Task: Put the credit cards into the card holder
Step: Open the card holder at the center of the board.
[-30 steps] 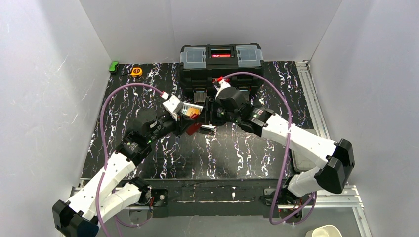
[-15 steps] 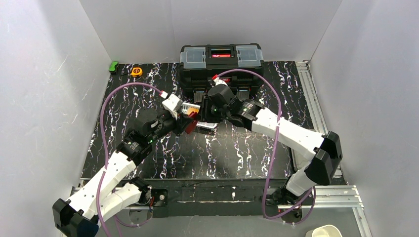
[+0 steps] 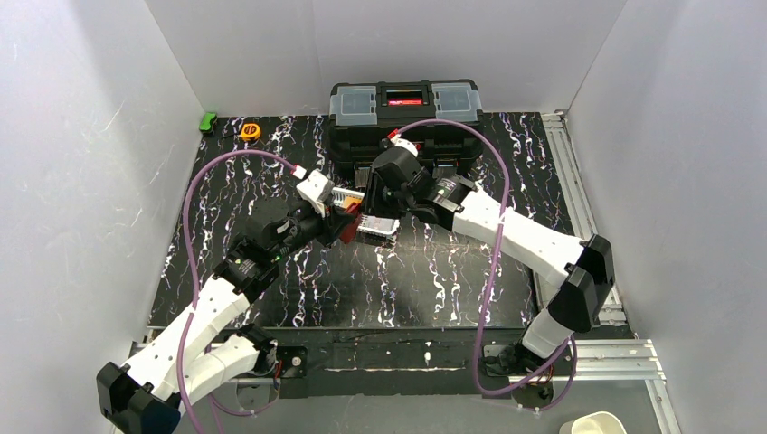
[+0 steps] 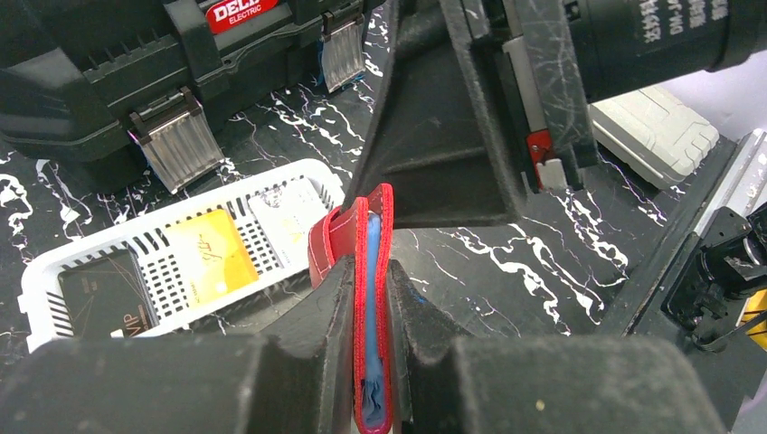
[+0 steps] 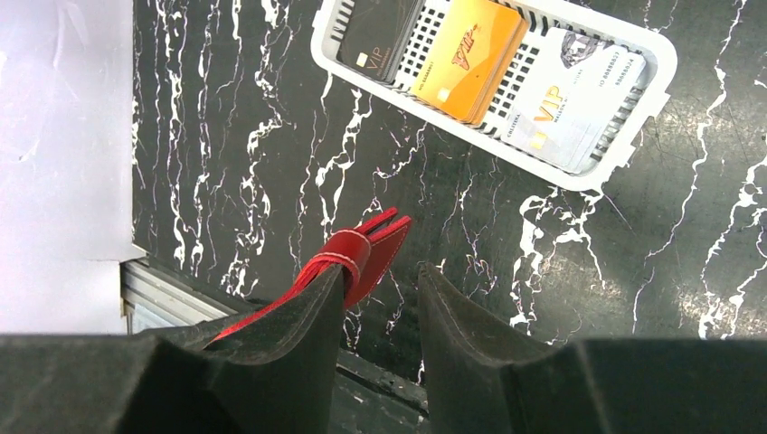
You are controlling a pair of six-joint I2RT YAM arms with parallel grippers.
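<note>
Here's the left gripper [image 4: 369,271], clamped tight on the red card holder [image 4: 348,240]. The holder stands edge-on between the two dark fingers [image 4: 317,307], its upper end poking out above their tips, and its soft light blue lining shows inside the fold. It's up off the marbled table [image 3: 434,280], right in the middle where the two arms meet. Now the right gripper [image 5: 384,276]: from its own camera the fingers stand moderately apart with a bare gap between them. The holder runs along the finger on the left of that view, and its tab end reaches just past that fingertip toward the gap, not pinched. Down below sits the white mesh basket [image 5: 633,145], with a black card [image 5: 375,36], an orange card [image 5: 466,54] and a silver card [image 5: 570,99] lying flat side by side in it. From above, the basket is just beside the held holder, and the black toolbox [image 3: 404,108] sits behind at the far edge.
</note>
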